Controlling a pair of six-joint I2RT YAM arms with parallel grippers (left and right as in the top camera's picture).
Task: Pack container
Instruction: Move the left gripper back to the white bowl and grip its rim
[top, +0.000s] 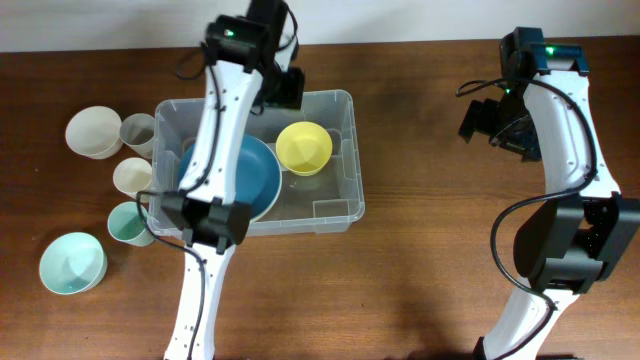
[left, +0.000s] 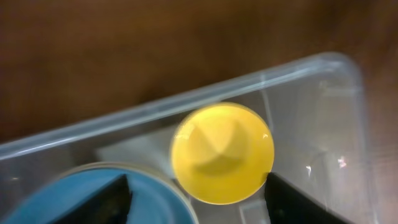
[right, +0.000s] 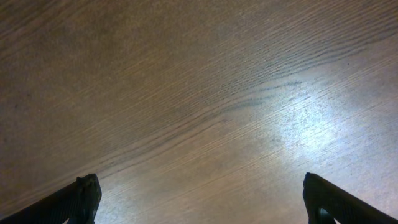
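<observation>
The container (top: 340, 212) stands on the tabletop (top: 420, 290), left of centre. Inside it, a yellow bowl (top: 303, 146) sits beside a larger blue bowl (top: 255, 175). The left tool (left: 198, 186) hangs above the yellow bowl near the container's far wall; its fingers are spread apart and grip nothing. The right tool (right: 199, 186) is over bare tabletop, well apart from the container, with its fingers also spread and empty. Several cups (top: 132, 176) and two pale bowls (top: 72, 263) stand just beside the container's left wall.
</observation>
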